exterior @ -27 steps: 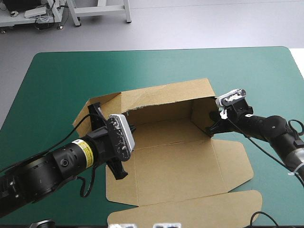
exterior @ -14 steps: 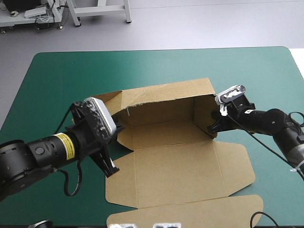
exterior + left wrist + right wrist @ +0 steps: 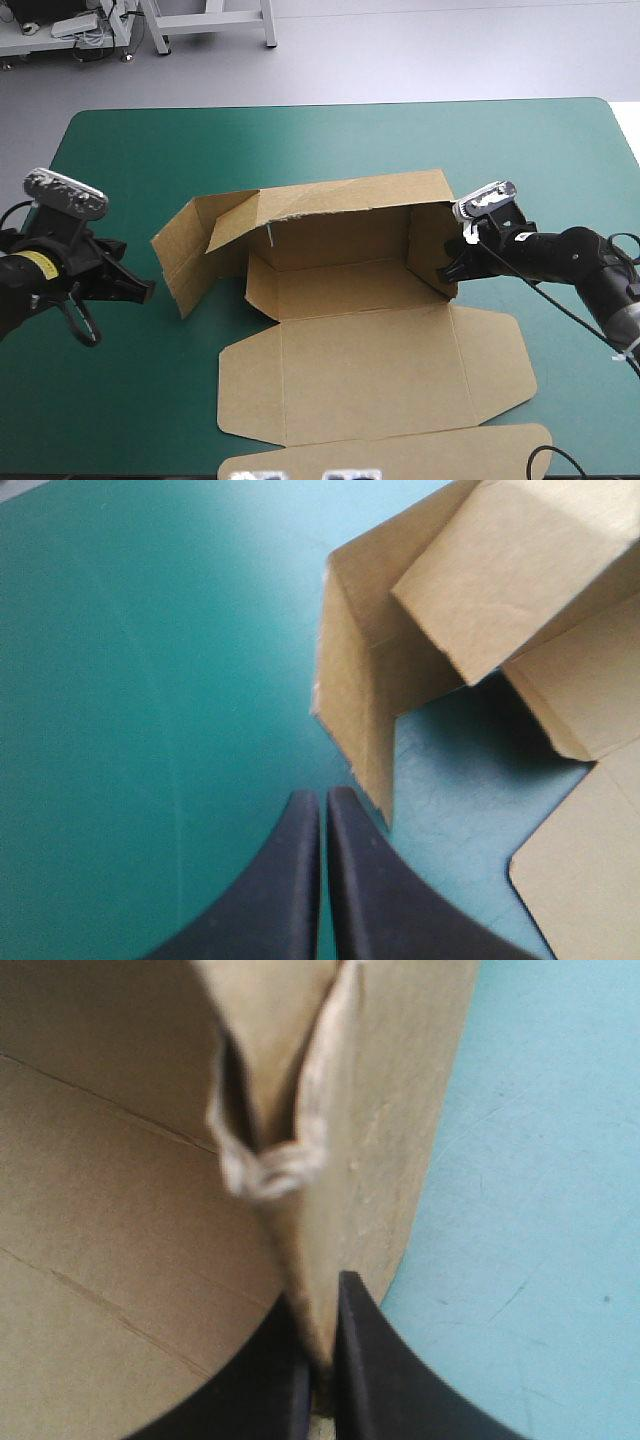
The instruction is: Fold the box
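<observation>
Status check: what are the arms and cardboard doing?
Left gripper shut, empty, clear of box. Right gripper shut on box's right wall. Left wall splayed outward. Nothing obstructing.

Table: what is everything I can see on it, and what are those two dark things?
box: one, brown, mid-table; back and right walls raised, left flap standing splayed outward, lid flat toward the near edge
table: one, teal-green cover, under everything
left tool: one, black, shut and holding nothing, over the cover just left of the box's left flap
right tool: one, black, shut on the box's right wall
</observation>
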Controlling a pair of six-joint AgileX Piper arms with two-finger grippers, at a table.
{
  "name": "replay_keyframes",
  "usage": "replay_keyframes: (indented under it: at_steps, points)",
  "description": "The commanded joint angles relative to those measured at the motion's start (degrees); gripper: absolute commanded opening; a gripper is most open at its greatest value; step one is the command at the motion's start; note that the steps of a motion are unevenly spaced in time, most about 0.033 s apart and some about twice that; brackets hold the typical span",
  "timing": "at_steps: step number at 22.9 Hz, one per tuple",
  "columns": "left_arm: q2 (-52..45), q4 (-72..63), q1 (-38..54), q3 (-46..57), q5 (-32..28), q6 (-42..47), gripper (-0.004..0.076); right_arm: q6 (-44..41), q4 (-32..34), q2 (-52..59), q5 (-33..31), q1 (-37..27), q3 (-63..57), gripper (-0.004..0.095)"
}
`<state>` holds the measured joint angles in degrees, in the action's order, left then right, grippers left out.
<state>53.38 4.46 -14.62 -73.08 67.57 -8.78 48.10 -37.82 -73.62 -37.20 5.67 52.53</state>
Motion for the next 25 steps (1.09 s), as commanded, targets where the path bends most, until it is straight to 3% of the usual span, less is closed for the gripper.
replay_keyframes:
  at_steps: [1, 6, 11, 17, 25]
  points:
    - [-2.2, 0.0, 4.2, -0.9, 1.6, -0.1, 0.0015, -1.6, 0.7, 1.5, -4.2, -0.1, 2.5, -0.0017]
    - [-4.6, 15.0, 6.9, -0.9, 5.9, 5.8, 0.0013, -18.4, 16.8, 1.5, -25.8, -0.1, 11.6, -0.0018]
    - [-4.7, 11.7, 6.9, -0.9, 4.0, 6.2, 0.0013, -24.1, 22.6, -4.4, -34.3, -0.1, 22.4, -0.0018]
    - [-4.7, 10.5, 6.9, -0.9, 3.7, 6.2, 0.0013, -26.8, 23.0, -19.7, -34.3, -0.1, 28.2, -0.0018]
    - [-4.6, 9.6, 6.9, -0.9, 3.7, 6.0, 0.0013, -26.5, 20.0, -29.2, -34.3, 0.0, 35.9, -0.0018]
